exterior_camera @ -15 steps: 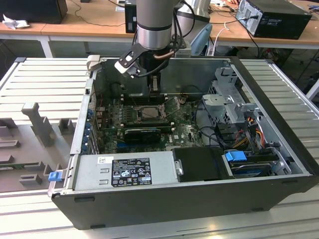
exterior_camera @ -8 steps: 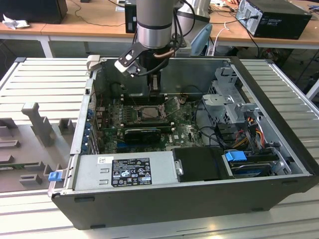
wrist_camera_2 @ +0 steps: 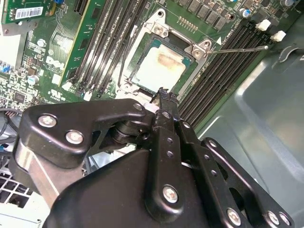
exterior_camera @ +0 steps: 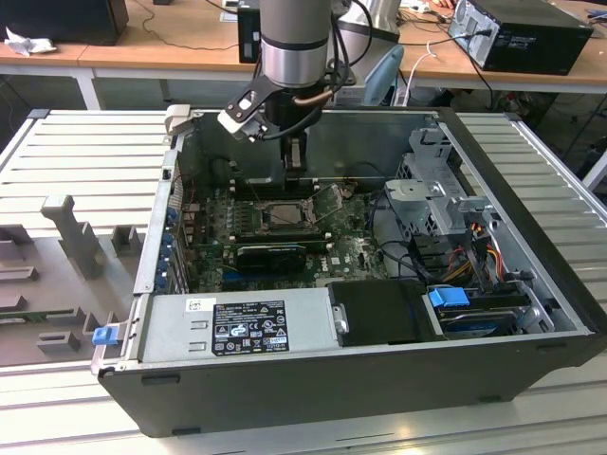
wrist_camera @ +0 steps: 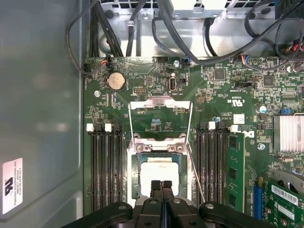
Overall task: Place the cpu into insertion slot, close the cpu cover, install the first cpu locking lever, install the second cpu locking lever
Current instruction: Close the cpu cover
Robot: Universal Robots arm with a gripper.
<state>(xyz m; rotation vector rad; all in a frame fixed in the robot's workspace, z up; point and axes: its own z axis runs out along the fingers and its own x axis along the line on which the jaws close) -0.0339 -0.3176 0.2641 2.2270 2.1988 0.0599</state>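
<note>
The fingers [wrist_camera: 156, 190] are clenched tip to tip with only a thin seam between them, and they grip nothing. The gripper [wrist_camera_2: 163, 92] hangs from the arm [exterior_camera: 294, 47] inside the open computer case [exterior_camera: 285, 389]. Its tips are poised over the edge of the cpu [wrist_camera: 160, 170]. In the first wrist view they overlap that edge. Whether they press on the chip or hover just above it cannot be told.

The cpu lies flat and square in the insertion slot [wrist_camera: 156, 148], its pale face up and marked with a brownish smear. The cpu cover [wrist_camera: 160, 100] is swung open on the far side of the slot from the fingers, and green board shows through its cut-out centre. A thin locking lever [wrist_camera_2: 237, 49] juts out free beside the slot, not latched down. Rows of memory slots [wrist_camera: 107, 166] flank the slot on both sides.

In the exterior view the gripper stands at about 12 o'clock of the slot. The power supply [exterior_camera: 237, 322] lies at 6 o'clock and the drive cage [exterior_camera: 436, 199] at about 3 o'clock.

The gripper's own black linkage hides the near rim of the slot in both wrist views. In the exterior view the chip is too small to make out.
</note>
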